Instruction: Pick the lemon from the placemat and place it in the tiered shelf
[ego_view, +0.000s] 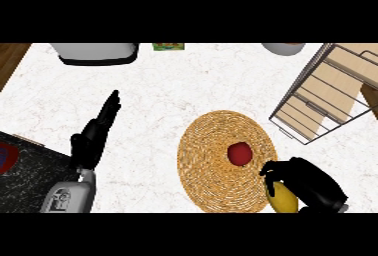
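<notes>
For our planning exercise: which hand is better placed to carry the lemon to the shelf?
Right: the right hand curls round the lemon, and the shelf stands on that side; the left hand rests open far left.

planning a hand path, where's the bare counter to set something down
Widest bare counter: the middle, between the grey appliance, the left robot hand, the placemat and the tiered shelf. Also a strip left of the placemat. Crowded: the placemat's lower right, where the right robot hand curls round the lemon beside a red fruit.
</notes>
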